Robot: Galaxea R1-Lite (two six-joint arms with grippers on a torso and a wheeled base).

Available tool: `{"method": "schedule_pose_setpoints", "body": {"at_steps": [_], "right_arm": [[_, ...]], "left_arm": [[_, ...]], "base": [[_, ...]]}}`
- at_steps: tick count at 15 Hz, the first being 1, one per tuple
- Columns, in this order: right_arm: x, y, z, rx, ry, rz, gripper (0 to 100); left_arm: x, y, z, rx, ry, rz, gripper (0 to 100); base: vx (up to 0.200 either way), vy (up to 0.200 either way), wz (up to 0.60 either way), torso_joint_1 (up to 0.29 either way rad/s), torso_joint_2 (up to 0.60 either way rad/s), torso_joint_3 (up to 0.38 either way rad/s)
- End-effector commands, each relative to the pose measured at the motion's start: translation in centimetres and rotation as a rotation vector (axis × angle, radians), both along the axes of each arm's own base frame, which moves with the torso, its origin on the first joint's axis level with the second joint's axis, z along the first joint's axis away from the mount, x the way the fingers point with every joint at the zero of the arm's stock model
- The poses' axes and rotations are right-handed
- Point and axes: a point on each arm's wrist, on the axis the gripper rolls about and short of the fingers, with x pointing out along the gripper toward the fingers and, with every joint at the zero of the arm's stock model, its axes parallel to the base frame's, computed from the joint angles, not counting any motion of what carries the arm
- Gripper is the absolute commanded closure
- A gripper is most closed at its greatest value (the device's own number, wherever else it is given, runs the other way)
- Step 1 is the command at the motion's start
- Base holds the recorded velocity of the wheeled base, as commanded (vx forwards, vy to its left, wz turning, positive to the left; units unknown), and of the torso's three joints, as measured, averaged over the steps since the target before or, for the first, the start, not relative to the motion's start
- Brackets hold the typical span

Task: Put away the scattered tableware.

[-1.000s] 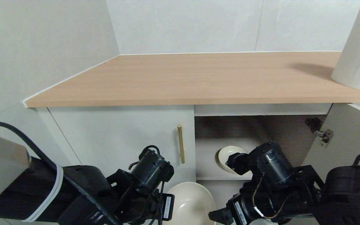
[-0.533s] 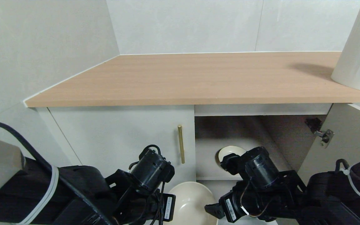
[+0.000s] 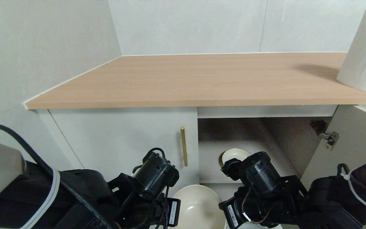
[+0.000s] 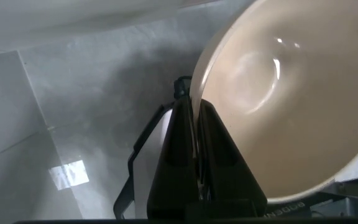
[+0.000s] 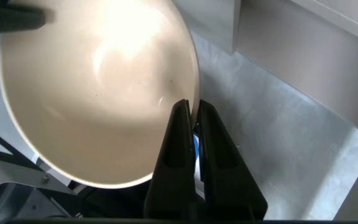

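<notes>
Pale wood countertop (image 3: 202, 79) across 12 o'clock, cabinet (image 3: 122, 136) below with its right door open. Small bowl (image 3: 233, 155) on the shelf at 5 o'clock; cream bowl (image 3: 197, 206) at 6 o'clock, between both arms. Left wrist: left gripper (image 4: 196, 106) clamped on cream bowl's rim. Right wrist: right gripper (image 5: 193, 106) pinching the opposite rim.

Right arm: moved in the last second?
Yes. The right arm shifted left, away from the door hinge, toward the gold handle and the bowl.
</notes>
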Motion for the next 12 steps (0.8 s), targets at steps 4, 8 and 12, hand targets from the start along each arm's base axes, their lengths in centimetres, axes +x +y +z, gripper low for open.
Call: {"method": "schedule_pose_setpoints", "body": {"at_steps": [4,8,12], "right_arm": [[0.02,0.03,-0.11,-0.005,0.002,0.001,100],[0.02,0.03,-0.11,-0.005,0.002,0.001,100],[0.02,0.03,-0.11,-0.005,0.001,0.000,100]], "left_arm": [[-0.03,0.06,0.11,0.000,-0.004,0.003,100],[-0.02,0.04,0.02,0.002,-0.001,0.003,100],[0.00,0.02,-0.01,0.002,-0.001,0.003,0]], "base": [[0.000,0.000,0.00,0.000,0.00,0.000],[0.000,0.000,0.00,0.000,0.00,0.000],[0.000,0.000,0.00,0.000,0.00,0.000]]}}
